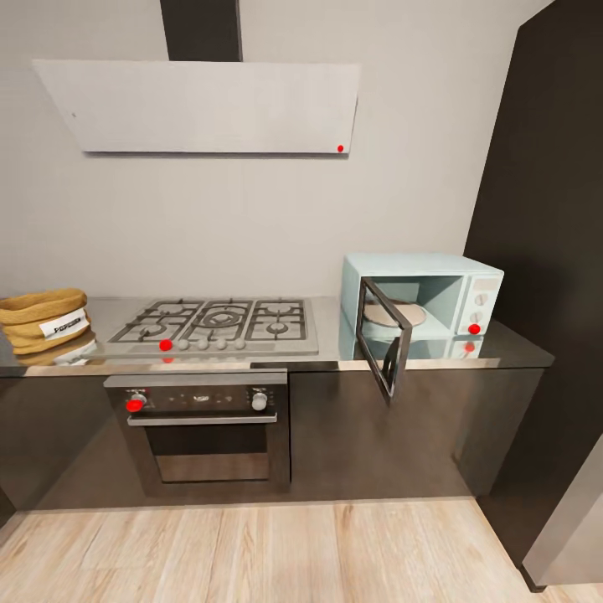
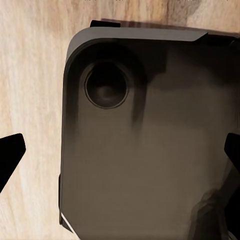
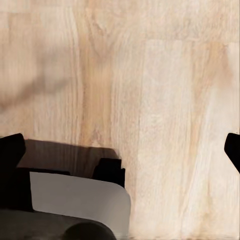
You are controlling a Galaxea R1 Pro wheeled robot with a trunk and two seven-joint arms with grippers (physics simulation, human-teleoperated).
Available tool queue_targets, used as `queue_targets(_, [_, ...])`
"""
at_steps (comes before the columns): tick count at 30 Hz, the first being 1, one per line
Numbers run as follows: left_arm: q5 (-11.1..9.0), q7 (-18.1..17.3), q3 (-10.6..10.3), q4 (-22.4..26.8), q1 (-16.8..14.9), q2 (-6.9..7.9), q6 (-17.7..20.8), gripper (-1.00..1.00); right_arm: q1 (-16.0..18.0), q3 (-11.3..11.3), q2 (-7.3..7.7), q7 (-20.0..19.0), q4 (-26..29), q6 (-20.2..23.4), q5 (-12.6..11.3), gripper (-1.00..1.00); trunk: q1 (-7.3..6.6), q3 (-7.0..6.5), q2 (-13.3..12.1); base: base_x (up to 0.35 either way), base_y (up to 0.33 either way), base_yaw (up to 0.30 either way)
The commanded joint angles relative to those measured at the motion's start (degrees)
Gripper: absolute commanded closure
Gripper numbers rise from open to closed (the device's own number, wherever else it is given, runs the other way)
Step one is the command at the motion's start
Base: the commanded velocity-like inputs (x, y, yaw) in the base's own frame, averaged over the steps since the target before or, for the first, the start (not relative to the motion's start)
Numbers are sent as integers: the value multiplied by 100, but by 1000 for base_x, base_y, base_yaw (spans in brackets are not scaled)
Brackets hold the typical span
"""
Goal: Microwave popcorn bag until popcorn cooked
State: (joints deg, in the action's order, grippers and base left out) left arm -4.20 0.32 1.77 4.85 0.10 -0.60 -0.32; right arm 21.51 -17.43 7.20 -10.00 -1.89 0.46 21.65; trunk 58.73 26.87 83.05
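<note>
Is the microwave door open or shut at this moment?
Open: the microwave door swings out past the countertop edge, exposing the pale turntable plate inside.

- A home kitchen: gas hob (image 1: 216, 325) set in a grey countertop (image 1: 327, 356), built-in oven (image 1: 203, 427) beneath.
- Extractor hood (image 1: 201, 105) above; pale blue microwave (image 1: 427, 306), door open.
- Wood-plank floor (image 1: 251, 553).

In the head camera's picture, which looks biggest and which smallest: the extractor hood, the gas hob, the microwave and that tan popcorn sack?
Largest to smallest, as they look:
1. The hood
2. The hob
3. The microwave, counting its open door; close to the hob, so this ranking is unsure
4. The popcorn sack, partly cut off at the picture's edge
</note>
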Motion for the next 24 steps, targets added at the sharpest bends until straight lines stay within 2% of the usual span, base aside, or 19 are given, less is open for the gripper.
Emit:
queue_targets(1, [-45,6,15,7,4,-2,-3,-100,-72,-50,-60,-3,-11,20,40,-100,0,5,3,0,0,0])
queue_targets(3, [-58,7,15,7,1,-2,-3,-100,-199,-55,-208,38,-11,48,31,-100,0,5,3,0,0,0])
queue_targets(8, [-75,4,10,-1,0,-9,-3,-100,-320,-59,-350,304,-13,59,24,-100,0,-3,3,0,0,136])
queue_targets(16, [-159,3,21,-2,3,6,-3,-100,-339,-59,-372,375,-13,39,24,-100,0,-6,3,0,0,265])
queue_targets(22, [-211,10,19,-8,1,-4,-1,-100,-343,-62,-427,782,-13,8,16,-100,0,-6,3,0,0,275])
queue_targets(24, [-212,22,17,-10,2,-9,-3,-100,-419,-66,-487,938,-13,10,-169,-100,0,-6,3,0,0,276])
